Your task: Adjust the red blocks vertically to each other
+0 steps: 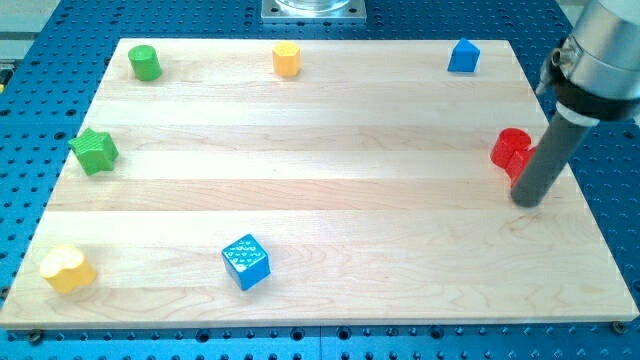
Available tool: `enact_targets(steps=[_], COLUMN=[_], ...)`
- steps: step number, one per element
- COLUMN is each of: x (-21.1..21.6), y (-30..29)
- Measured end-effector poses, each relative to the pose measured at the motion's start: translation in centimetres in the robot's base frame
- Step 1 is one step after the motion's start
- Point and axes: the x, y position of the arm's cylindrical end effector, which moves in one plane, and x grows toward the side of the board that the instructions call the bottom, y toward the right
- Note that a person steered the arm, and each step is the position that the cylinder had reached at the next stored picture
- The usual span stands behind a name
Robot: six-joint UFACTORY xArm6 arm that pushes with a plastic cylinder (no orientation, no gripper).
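My tip (pixel 527 201) rests on the board (pixel 330 130) near its right edge, a little below the halfway height of that edge. I have no jaws, so nothing is held: the tip is the plain lower end of a dark rod that rises up and to the view's right into a grey collar at the view's top right corner.

Just to the left of the rod sit the red blocks (pixel 513 151). A red cylinder shows clearly, and a second red piece lies just below and to its right, partly hidden behind the rod; I cannot tell its shape. The two reds look to be touching or nearly so, and the rod overlaps the lower one in the view, so I cannot tell if the tip itself touches it. The tip's end lies just below and to the right of the pair.

Farther out, a blue block (pixel 463 56) with a peaked top stands near the board's top right corner. A yellow cylinder (pixel 287 59) stands at the top edge, near its middle. A green cylinder (pixel 145 62) stands near the top left corner. A green star (pixel 94 151) sits at the left edge, about halfway down. A yellow block (pixel 68 268), lobed in outline, lies in the bottom left corner. A blue cube (pixel 246 262) lies near the bottom edge, left of its middle, well apart from the tip.
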Motion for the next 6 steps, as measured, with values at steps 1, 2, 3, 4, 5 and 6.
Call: enact_targets(steps=[1, 2, 3, 4, 5, 6], x=[2.8, 0.5, -2.7, -5.2, -7.1, -12.6], y=[1.7, 4.6, 2.0, 0.2, 10.6, 10.1])
